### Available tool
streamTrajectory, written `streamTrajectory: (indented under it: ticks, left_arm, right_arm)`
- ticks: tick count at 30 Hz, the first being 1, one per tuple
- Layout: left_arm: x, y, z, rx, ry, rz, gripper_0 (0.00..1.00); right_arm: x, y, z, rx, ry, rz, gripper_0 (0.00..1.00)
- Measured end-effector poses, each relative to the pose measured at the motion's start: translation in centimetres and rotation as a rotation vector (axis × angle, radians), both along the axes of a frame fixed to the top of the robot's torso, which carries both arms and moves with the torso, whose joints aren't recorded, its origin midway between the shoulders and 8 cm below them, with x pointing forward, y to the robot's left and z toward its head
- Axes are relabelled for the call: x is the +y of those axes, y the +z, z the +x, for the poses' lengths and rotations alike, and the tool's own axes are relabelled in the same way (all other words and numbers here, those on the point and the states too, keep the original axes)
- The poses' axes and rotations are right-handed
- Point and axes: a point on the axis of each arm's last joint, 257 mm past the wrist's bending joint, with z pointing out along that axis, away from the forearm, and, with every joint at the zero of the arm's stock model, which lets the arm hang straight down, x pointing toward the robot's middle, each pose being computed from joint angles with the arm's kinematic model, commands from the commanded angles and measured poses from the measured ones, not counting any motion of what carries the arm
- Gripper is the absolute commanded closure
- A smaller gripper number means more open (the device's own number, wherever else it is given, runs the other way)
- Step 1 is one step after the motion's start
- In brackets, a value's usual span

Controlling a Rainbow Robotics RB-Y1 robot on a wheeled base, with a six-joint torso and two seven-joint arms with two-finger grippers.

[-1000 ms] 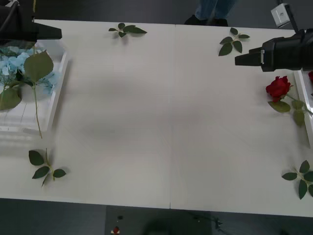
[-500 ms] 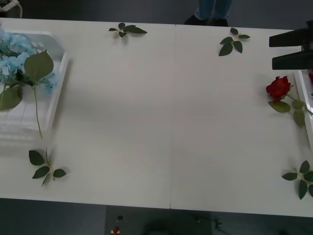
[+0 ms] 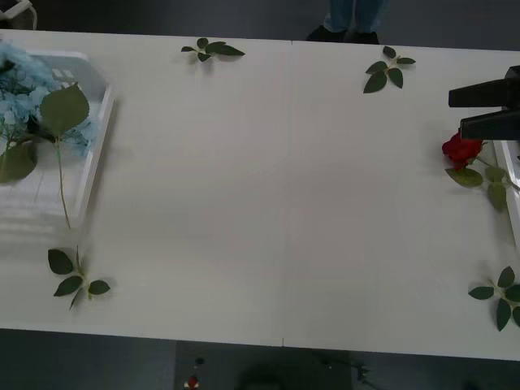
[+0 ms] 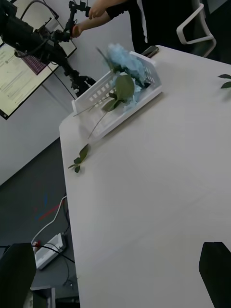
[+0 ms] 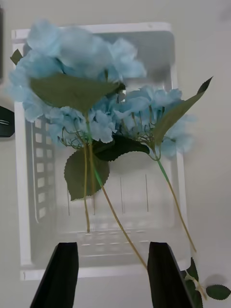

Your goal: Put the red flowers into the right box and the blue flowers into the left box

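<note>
On the table, the nearest things to the red rose are leaf sprigs: one nearer the front edge below it and one toward the far edge above it. The rose, a small round red bloom on a thin stem with dark leaves, lies just beside the right box, bloom outside the rim. The right gripper hangs well above the bloom, black fingers spread apart. Far across from the rose, the blue flowers, fluffy pale clusters with broad green leaves, lie in the left box, one stem poking over its rim. The left gripper hovers above that box, fingers parted and empty. Two more sprigs lie farther from the rose.
</note>
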Motion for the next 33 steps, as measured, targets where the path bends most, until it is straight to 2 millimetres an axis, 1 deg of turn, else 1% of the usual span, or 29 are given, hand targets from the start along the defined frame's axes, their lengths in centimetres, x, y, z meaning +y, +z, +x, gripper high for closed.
streamTrajectory:
  ticks: [3,5,6,8,10,13,16,19,21,23,25,26,28,30,33]
  left_arm:
    - [-0.6,-0.7,0.0,0.015,-0.016,-0.005,0.01]
    - [-1.5,-0.9,0.1,0.018,-0.038,-0.022,0.02]
    - [-2.2,-1.0,0.2,0.018,-0.054,-0.031,0.02]
    - [-4.6,-1.3,0.4,0.018,-0.112,-0.054,0.02]
    - [-7.8,-1.9,0.4,0.024,-0.186,-0.079,0.02]
    - [-13.6,-3.3,0.0,0.032,-0.311,-0.147,0.02]
    - [-20.1,-4.1,-0.6,0.015,-0.429,-0.282,0.0]
    - [-25.9,-4.0,-1.2,-0.015,-0.535,-0.443,0.0]
    - [-29.0,-3.8,-0.9,-0.078,-0.614,-0.486,0.0]
    - [-31.8,-3.9,-0.8,-0.166,-0.725,-0.474,0.0]
    - [-34.2,-4.5,-1.7,-0.208,-0.831,-0.464,0.0]
    - [-35.2,-4.9,-2.4,-0.203,-0.863,-0.48,0.0]
    - [-36.3,-5.4,-3.6,-0.164,-0.883,-0.532,0.0]
    - [-36.4,-5.6,-4.5,-0.127,-0.895,-0.555,0.0]
    - [-35.8,-4.1,-5.5,-0.131,-0.946,-0.553,0.0]
  right_arm:
    - [0.1,0.9,0.2,-0.022,0.001,0.009,0.0]
    - [0.5,1.8,0.2,-0.041,0.012,0.027,0.0]
    - [0.7,2.2,0.2,-0.05,0.02,0.039,0.0]
    - [1.2,3.2,0.2,-0.073,0.03,0.069,0.0]
    - [1.4,3.9,0.3,-0.088,0.031,0.095,0.0]
    - [1.4,4.0,0.3,-0.091,0.028,0.109,0.0]
    - [1.3,3.8,0.3,-0.085,0.027,0.108,0.0]
    - [1.3,3.4,0.3,-0.075,0.028,0.106,0.0]
    - [1.4,3.2,0.2,-0.071,0.029,0.105,0.0]
    - [1.4,3.2,0.2,-0.07,0.029,0.104,0.0]
    - [1.4,3.1,0.2,-0.07,0.029,0.104,0.0]
    - [1.4,3.1,0.2,-0.07,0.029,0.104,0.0]
    - [1.4,3.1,0.2,-0.07,0.029,0.104,0.0]
    - [1.4,3.1,0.2,-0.07,0.029,0.104,0.0]
    - [1.4,3.1,0.2,-0.07,0.029,0.104,0.0]
